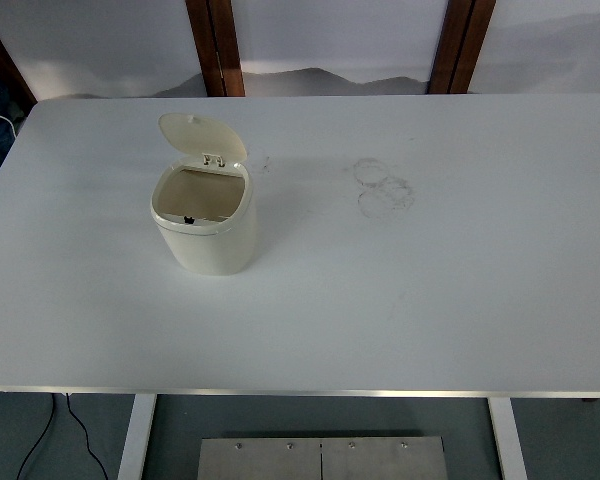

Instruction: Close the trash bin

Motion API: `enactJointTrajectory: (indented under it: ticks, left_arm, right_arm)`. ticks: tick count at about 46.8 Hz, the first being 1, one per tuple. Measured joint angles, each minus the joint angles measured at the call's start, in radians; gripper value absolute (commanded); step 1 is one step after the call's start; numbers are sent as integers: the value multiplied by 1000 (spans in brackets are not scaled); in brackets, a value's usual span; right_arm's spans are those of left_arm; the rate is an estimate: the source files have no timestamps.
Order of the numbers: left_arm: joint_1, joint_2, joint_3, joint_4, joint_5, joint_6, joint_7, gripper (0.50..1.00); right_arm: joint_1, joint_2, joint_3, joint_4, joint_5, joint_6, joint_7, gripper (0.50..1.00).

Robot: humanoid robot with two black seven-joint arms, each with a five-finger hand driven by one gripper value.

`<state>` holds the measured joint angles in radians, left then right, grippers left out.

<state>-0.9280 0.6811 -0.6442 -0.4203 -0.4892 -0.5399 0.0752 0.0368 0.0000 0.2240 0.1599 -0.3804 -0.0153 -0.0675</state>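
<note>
A small cream trash bin [205, 225] stands upright on the white table [430, 300], left of centre and well back from the near edge. Its lid [202, 137] is open, tilted up and back on a hinge [215, 159] at the far rim. The mouth is exposed; the inside looks empty apart from a small dark catch at the near rim, though the view is too coarse to be certain what that part is.

Neither robot hand is in view, so whether the fingers are spread, curled or holding anything cannot be reported. No arm shows at either side edge. The task appears not yet begun.

Handling judgement: the bin looks like thin moulded plastic, probably light and likely empty, with smooth sides. It would probably slide or tip on the slick table top if pushed sideways. The lid seems rigid and free on its hinge. No grasp should be needed; the sensible contact is the top back face of the lid, near its free upper edge, pressed forward and down toward the near rim. Force is best kept vertical at the end so the catch engages without shoving the bin. Steadying the body with the other hand would reduce that risk.

Faint ring marks [383, 186] lie right of the bin, well apart.
</note>
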Motion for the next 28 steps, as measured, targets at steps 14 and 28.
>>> enactJointTrajectory:
  ticks: [14,28]
  left_arm:
    - [0,-1,0,0,1,0,0,1000]
    - [1,-2,1,0,1,8,0,1000]
  right_arm:
    - [0,0,0,0,0,0,0,995]
    - [0,0,0,0,0,0,0,995]
